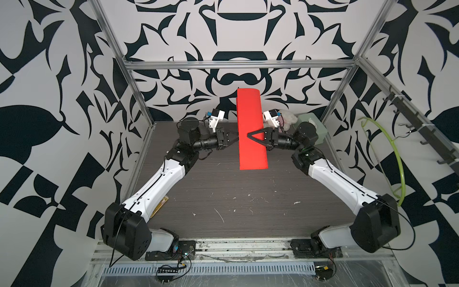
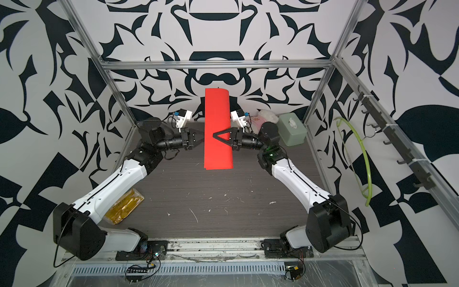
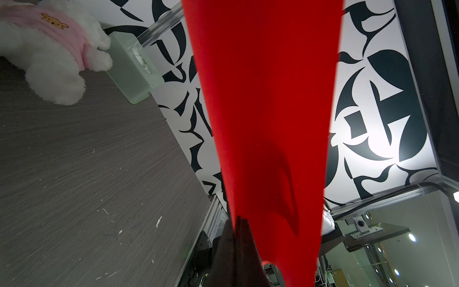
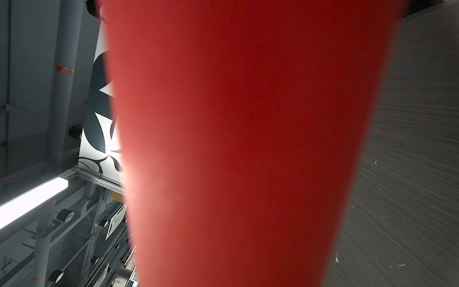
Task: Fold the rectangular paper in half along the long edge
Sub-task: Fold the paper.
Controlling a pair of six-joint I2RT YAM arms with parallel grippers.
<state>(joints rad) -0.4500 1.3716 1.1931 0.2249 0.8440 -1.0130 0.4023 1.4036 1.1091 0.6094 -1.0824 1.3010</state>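
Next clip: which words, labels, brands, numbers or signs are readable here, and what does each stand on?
None can be read.
On the red paper: nothing, unmarked.
On the plush bear's pink shirt: a bear emblem, no words.
On the grey pipe: a red marking, too blurred.
On the placards behind the rig: too small.
On the yellow packet: nothing legible.

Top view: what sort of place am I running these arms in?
Most likely a robot lab test cell: an aluminium frame boxes in a scuffed wood-grain tabletop, black-and-white patterned panels line the walls, and the left arm and right arm are bolted to a front rail.
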